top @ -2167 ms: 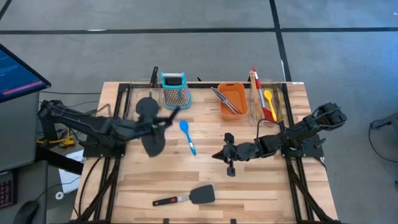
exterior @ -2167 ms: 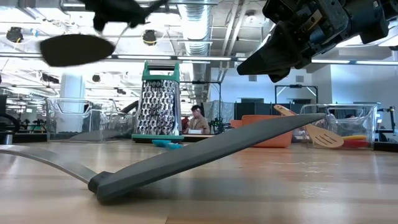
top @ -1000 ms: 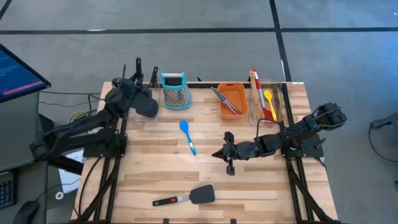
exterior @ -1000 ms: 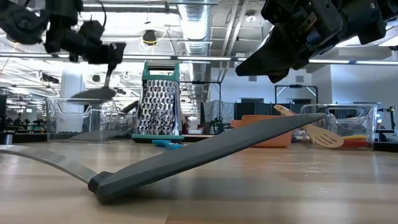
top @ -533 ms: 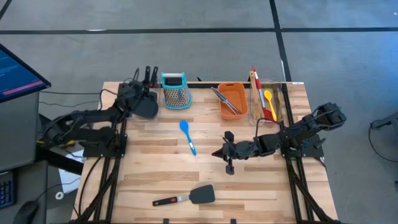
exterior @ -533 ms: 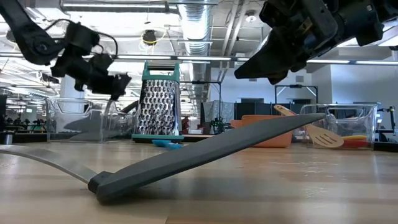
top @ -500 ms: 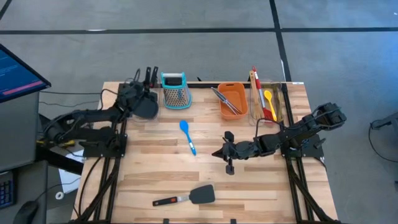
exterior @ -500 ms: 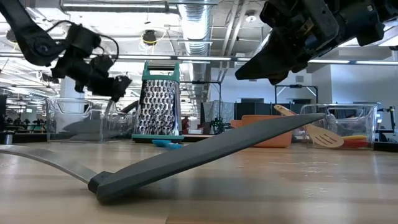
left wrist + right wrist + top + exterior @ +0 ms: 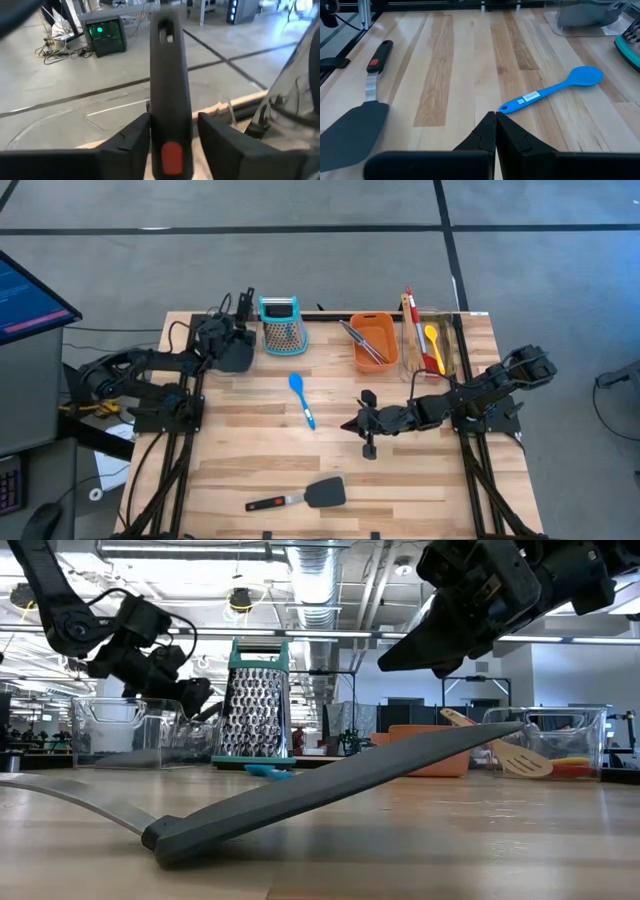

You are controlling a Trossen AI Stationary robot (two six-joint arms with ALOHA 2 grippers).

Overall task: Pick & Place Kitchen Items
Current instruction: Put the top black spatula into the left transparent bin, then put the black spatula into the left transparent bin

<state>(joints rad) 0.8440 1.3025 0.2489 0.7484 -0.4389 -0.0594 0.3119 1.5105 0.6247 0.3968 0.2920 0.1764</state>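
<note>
My left gripper (image 9: 226, 332) is at the table's far left, open around a black spatula (image 9: 237, 356) over a clear bin (image 9: 105, 730). The spatula's blade (image 9: 140, 752) is low inside the bin. My right gripper (image 9: 366, 426) is shut and empty, hovering over the table's middle right. A blue spoon (image 9: 302, 400) lies flat at mid-table and shows in the right wrist view (image 9: 555, 90). A second black spatula (image 9: 300, 498) lies near the front edge. Silver tongs (image 9: 358, 338) lie in an orange tub (image 9: 385, 330). My left gripper has the spatula's black handle (image 9: 170, 125) loose between its two fingers (image 9: 131, 142), by the red mark. The fingers lie along the handle, whose free end with the hang hole (image 9: 169, 32) points past them to the far edge. The blade hangs low in the bin.
A teal-topped grater (image 9: 281, 323) stands right of the left bin. A second clear bin (image 9: 452, 340) at the far right holds a wooden turner and red and yellow spoons. The wood between the blue spoon and the front spatula is bare.
My left gripper has gone down and toward the table's far edge, and has opened around the spatula. The spatula's blade has dropped from over the table in front of the clear bin to low inside the bin. My right arm has kept still.
</note>
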